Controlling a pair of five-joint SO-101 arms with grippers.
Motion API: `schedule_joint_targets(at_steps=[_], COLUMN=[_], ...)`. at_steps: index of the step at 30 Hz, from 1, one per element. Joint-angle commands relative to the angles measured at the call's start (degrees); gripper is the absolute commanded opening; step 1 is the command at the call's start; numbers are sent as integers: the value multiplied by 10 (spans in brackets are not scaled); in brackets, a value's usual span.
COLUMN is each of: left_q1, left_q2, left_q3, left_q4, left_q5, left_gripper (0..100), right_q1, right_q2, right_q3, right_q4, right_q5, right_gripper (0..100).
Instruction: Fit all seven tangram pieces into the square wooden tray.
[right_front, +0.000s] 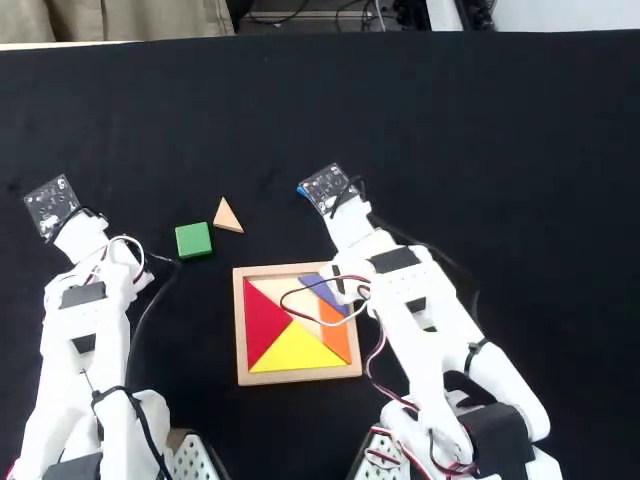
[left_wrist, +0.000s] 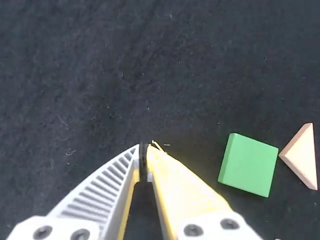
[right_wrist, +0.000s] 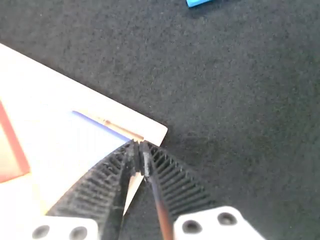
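Holding red (right_front: 264, 315), yellow (right_front: 295, 352), orange (right_front: 338, 326) and purple (right_front: 322, 289) pieces, the tray (right_front: 240, 335) sits on the desk (right_front: 520, 150), part filled; the green square (right_front: 193, 240), tan triangle (right_front: 227, 216) and a blue piece (right_wrist: 205, 2) wait outside. The right gripper (right_wrist: 139, 150) hangs at the tray's corner, the left gripper (left_wrist: 145, 155) near the square, both with fingers pressed together, empty.

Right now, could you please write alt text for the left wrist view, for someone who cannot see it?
The shut left gripper points down at black cloth. Near its tip lie a green square and, beside that, a tan triangle.
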Motion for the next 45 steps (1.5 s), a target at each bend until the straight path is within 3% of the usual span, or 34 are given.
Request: schedule_joint_targets(at_steps=[1,8,28,39,43,45], left_q1=[7,7,7,19,105,147], left_q2=[-11,-10,-11,-15,-10,1], left_q3=[-4,-4,-4,-5,-71,-128], left_q4=[-9,-10,-9,-4,83,142], left_q5=[-4,-4,-4,-7,-167,-185], left_gripper=[44,44,44,48,140,138], right_q1=[-2,32,-18,58,79,85], right_q2=[-6,0,-5,-6,0,0], right_q3=[-31,-26,-11,-33,2,33], right_q4=[4,11,34,32,-43,-91], right_q5=[-1,-1,-2,-4,-4,-1], right_gripper=[11,11,11,11,11,11])
